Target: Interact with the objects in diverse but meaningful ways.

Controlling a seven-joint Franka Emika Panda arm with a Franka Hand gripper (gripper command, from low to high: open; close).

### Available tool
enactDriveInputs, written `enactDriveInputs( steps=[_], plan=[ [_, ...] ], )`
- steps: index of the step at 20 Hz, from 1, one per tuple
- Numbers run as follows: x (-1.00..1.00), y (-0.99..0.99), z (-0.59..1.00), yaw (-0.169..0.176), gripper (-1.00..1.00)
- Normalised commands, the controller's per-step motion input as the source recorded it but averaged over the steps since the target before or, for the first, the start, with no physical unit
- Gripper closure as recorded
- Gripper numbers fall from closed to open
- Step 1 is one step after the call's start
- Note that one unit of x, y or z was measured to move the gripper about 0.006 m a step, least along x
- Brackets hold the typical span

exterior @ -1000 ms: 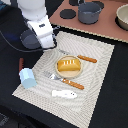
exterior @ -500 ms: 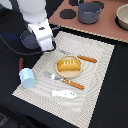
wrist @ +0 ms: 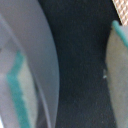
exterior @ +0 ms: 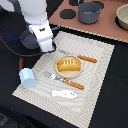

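Gripper [exterior: 50, 49], finger state indiscernible, poised at the placemat [exterior: 100, 90] edge near the bread loaf [exterior: 68, 65] and pale carton [exterior: 27, 77].

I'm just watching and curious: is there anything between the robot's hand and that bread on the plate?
Nothing visible stands in the way. The gripper hangs by the placemat's edge, at the exterior view's left of the bread loaf. Between them lies only bare placemat and the plate's rim. The fork lies beside that path.

1 arm [exterior: 36, 22] bent low, gripper [exterior: 48, 48] pointing down, fingers unclear.
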Motion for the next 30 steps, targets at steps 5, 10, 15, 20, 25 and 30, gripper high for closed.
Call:
enactDriveInputs(
  steps=[5, 10, 15, 20, 25, 30],
  plan=[
    [-0.02, 0.07, -0.16, 0.000, 1.00],
    [0.00, 0.07, -0.13, 0.000, 1.00],
    [-0.02, 0.13, -0.01, 0.000, 1.00],
    [-0.23, 0.42, 0.68, 0.000, 1.00],
    [-0.33, 0.36, 0.69, -0.045, 1.00],
    [-0.18, 0.25, 0.56, -0.098, 1.00]
  ],
)
